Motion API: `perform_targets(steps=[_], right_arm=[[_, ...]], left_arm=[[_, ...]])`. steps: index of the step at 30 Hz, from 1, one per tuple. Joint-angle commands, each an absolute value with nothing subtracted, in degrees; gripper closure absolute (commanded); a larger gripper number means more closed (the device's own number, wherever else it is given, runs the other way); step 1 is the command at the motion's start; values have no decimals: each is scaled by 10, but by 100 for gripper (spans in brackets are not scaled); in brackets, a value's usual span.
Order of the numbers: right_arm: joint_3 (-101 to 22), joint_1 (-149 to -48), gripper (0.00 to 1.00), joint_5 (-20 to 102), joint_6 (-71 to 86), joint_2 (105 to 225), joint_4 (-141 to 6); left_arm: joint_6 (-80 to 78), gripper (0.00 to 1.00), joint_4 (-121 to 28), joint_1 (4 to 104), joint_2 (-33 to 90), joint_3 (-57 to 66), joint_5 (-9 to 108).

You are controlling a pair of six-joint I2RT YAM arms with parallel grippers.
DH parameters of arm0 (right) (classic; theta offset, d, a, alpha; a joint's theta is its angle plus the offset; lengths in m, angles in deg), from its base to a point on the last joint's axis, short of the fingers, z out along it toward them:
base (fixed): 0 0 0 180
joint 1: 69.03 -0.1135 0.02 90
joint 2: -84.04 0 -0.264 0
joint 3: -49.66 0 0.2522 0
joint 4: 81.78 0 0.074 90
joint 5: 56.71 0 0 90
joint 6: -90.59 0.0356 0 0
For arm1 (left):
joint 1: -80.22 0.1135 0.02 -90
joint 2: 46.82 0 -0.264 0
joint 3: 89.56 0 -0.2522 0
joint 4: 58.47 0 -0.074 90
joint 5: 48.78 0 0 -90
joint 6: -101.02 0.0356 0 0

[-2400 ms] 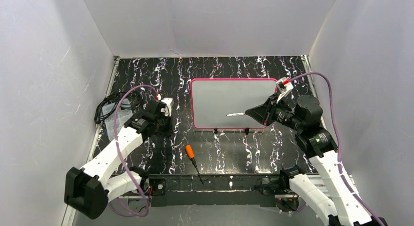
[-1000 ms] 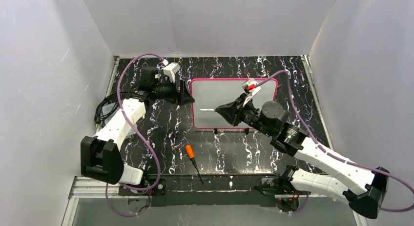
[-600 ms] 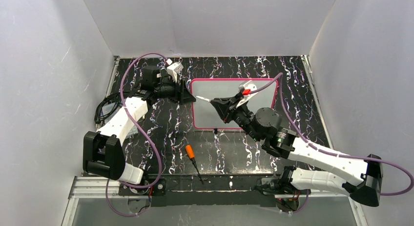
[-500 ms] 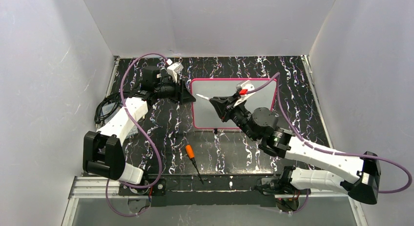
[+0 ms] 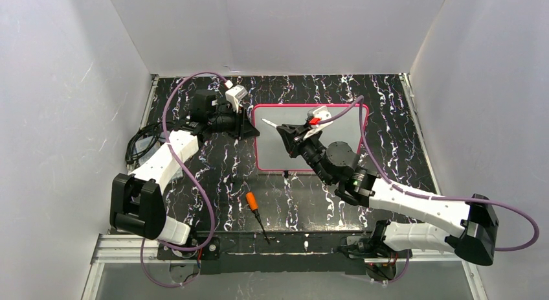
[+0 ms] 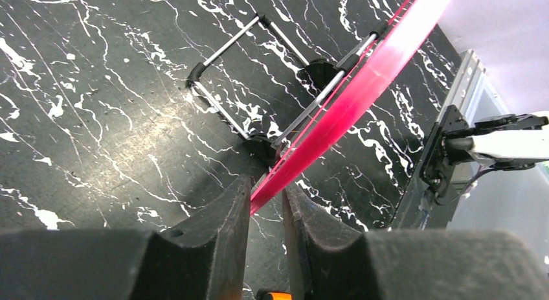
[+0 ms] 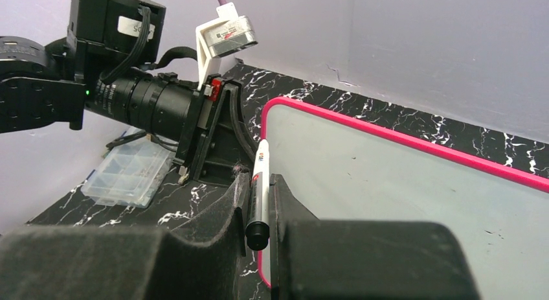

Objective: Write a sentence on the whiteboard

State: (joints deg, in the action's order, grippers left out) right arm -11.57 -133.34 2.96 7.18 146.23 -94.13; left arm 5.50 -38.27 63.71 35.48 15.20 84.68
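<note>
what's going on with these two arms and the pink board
Two robot arms are setting up to write on the whiteboard. The left pincer is closing on the left edge of its pink frame, apparently to steady it. The right pincer is shut on a marker, whose tip is near the board's upper left corner. No writing shows on the board yet.

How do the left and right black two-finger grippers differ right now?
The left gripper is closing on the left edge of the pink-framed whiteboard; the right gripper clamps a white marker. The left sits beside the board, the right over it. Only the right is closed on something.
</note>
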Motion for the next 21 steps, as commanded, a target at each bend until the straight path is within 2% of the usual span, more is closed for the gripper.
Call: perform_targets(steps=[1,15,21], right_arm=[[-136,-1338,99,10,52,1469,-985],[-142,-1339,99,-14,33,1492,-1005],[-149,-1339,99,-17,31,1503,-1012]], left_arm=[[82,79,-373,627,343,158,833],[149,100,-361,594,312,180,762],[164,100,-357,584,309,183,747]])
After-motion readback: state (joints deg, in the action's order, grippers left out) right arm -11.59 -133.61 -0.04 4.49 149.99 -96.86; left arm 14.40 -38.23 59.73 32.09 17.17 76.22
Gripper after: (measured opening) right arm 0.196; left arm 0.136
